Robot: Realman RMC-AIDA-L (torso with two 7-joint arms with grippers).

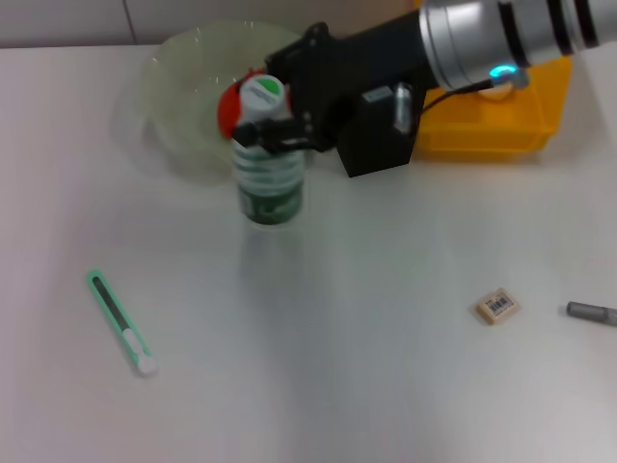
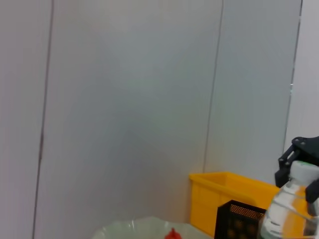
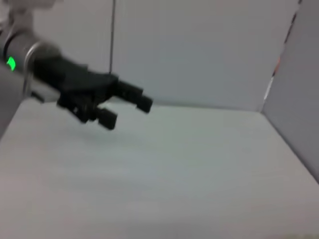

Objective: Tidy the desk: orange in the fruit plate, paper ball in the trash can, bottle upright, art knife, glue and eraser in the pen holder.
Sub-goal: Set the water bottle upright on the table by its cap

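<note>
The right gripper (image 1: 273,133), reaching in from the upper right of the head view, is closed around the neck of the bottle (image 1: 269,172), which is held upright above the desk (image 1: 366,386) in the upper centre of the frame, just in front of the fruit plate (image 1: 183,96). The bottle-righting step appears to be still under way; the next move would call for the fingers to keep hold of the bottle until it is set down on the desk.

The plate, at upper left, seems to hold the orange (image 1: 229,108), largely hidden behind the bottle cap. A yellow bin (image 1: 501,125) sits at the upper right, its contents hidden, and the black mesh pen holder (image 2: 239,221) shows at the lower right of the left wrist view.

Not yet put away: the art knife (image 1: 120,323) at lower left, the eraser (image 1: 497,306) at lower right, and a grey stick (image 1: 590,313), perhaps the glue, at the right edge. The left gripper (image 3: 102,102) hovers open, holding nothing, in the upper left of the right wrist view.
</note>
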